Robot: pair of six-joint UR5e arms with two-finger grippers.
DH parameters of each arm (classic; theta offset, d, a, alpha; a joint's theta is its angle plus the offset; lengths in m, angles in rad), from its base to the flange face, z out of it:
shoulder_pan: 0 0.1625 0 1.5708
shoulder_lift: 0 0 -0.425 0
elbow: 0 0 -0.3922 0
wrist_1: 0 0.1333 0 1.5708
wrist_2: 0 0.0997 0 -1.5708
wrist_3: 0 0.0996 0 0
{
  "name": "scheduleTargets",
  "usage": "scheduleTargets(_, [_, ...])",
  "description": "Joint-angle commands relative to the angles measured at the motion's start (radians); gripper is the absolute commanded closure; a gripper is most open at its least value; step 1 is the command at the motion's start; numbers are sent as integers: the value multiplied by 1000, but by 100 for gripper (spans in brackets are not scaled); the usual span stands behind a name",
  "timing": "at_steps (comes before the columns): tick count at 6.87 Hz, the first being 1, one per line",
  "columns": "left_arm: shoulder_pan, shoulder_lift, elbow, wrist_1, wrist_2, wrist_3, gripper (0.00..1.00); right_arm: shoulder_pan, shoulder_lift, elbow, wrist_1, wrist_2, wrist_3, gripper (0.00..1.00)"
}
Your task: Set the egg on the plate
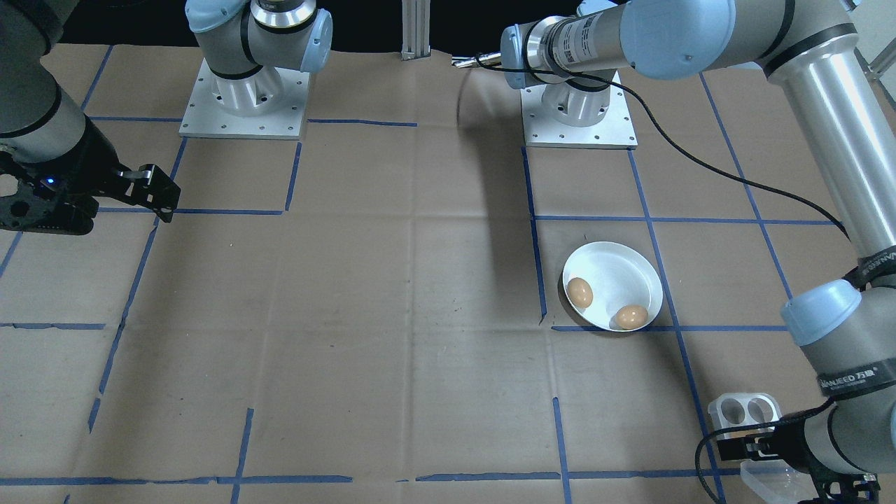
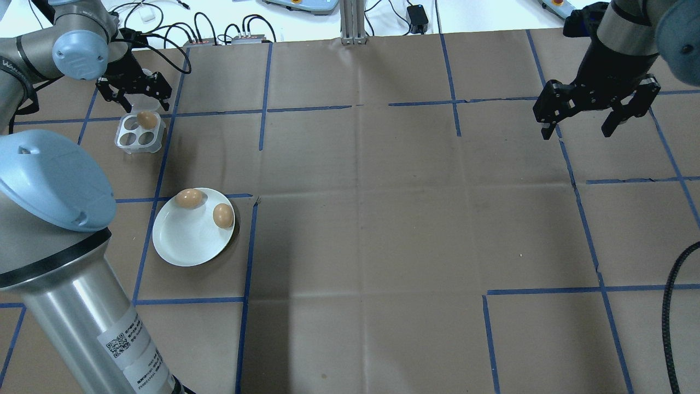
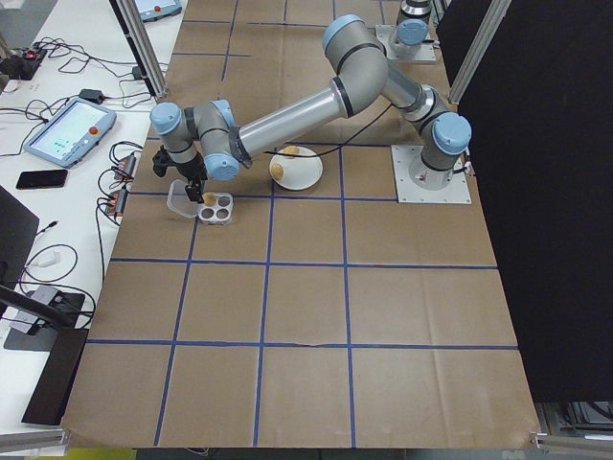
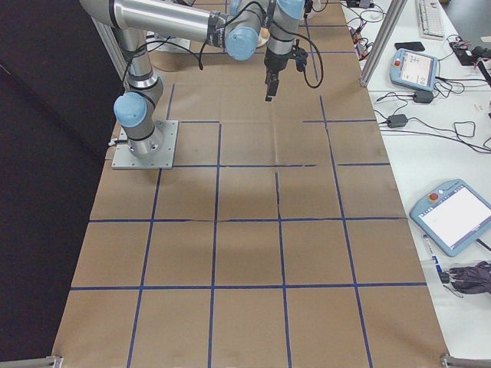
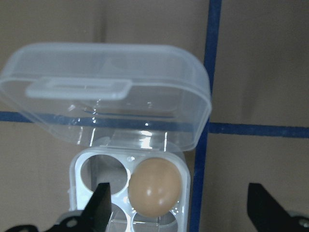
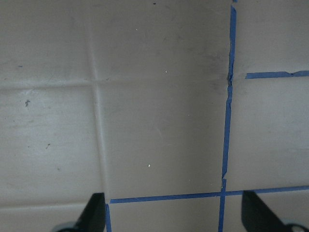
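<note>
Brown paper-covered table gridded in blue tape [image 2: 355, 219]: upper left, left gripper [image 2: 133, 90], jaws spread, over the clear egg box's [image 2: 139, 133] last brown egg [image 2: 146, 119], apparently to grasp it; round white plate [image 2: 186, 241], centre-left, holds two eggs; right gripper [image 2: 593, 112] idle, released, upper right.

Front view: egg box [image 1: 745, 413] half hidden behind left arm, its egg not visible; left end effector [image 1: 805, 462] cut off by bottom edge. Left wrist view: egg box bottom cups cut off, fingertips [image 5: 99, 212] only partly in shot. Exterior right view: plate [image 4: 263, 34] mostly hidden by right arm; left end effector not discernible there.
</note>
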Motion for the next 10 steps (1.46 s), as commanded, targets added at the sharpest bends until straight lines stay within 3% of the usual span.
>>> scheduleTargets(1, [16, -5, 0, 0, -3, 13, 0, 0, 0, 0, -1, 0, 0, 0])
scheduleTargets(3, [18, -4, -9, -14, -29, 11, 1, 0, 0, 0, 1, 0, 0, 0])
scheduleTargets(5, [19, -5, -9, -15, -32, 11, 9, 0, 0, 0, -1, 0, 0, 0])
scheduleTargets(10, [19, -4, -9, -23, -31, 10, 44, 0, 0, 0, -1, 0, 0, 0])
